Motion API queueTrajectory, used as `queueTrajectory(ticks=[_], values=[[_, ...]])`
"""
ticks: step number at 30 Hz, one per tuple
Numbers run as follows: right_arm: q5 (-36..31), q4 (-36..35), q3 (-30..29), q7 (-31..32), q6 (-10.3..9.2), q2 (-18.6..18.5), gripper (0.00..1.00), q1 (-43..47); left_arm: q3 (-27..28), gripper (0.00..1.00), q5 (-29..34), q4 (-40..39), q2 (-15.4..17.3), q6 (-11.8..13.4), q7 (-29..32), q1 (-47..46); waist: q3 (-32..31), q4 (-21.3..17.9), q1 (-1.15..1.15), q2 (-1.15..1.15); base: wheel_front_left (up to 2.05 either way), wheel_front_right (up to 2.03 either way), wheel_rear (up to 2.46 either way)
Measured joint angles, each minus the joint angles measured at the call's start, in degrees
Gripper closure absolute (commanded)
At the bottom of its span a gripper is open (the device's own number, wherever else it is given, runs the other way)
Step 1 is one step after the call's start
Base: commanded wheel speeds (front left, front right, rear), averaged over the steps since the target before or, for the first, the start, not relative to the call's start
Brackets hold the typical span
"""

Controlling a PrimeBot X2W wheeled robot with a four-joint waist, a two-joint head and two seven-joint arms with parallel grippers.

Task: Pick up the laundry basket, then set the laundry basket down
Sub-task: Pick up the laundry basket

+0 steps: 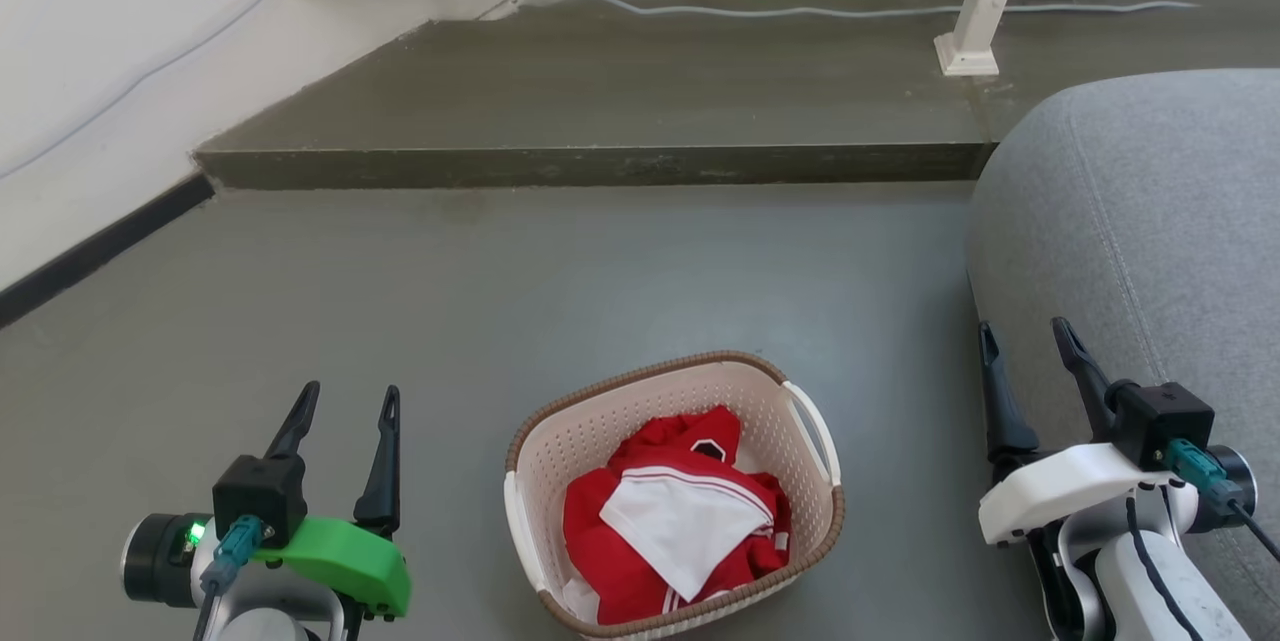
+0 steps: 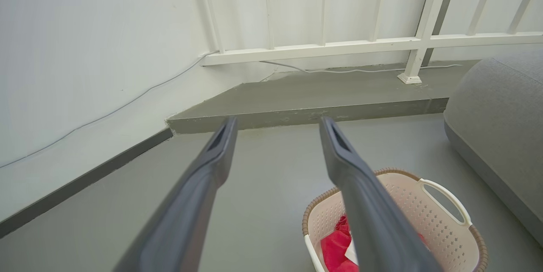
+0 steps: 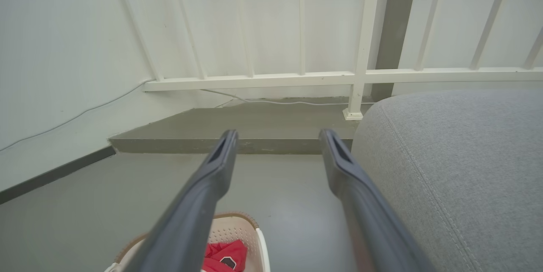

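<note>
The laundry basket [image 1: 640, 411] is reckoned light but stiff, best grabbed by its side handles [image 1: 815, 426]. Jaws of left gripper [image 1: 350, 393] and right gripper [image 1: 1023, 326] are spread wide.

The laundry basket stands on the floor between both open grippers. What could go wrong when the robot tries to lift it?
1. The laundry basket sits turned, so its white handles do not squarely face the left gripper and right gripper; the fingers may catch unevenly and tip it.
2. The red and white clothes lie heaped toward the near end and could spill.
3. The right gripper appears close to the grey cushion and may brush it.
</note>
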Motion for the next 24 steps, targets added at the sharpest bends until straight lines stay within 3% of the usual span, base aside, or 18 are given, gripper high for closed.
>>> queueTrajectory(ticks=[24], values=[[-1.65,-4.33,-1.12,-0.08,-0.05,0.65,0.00,-3.03,-1.33,0.00,-0.08,0.02,-1.01,-1.93,0.43,-8.22,15.47,-0.50,0.00,0.00,0.00,0.00,0.00]])
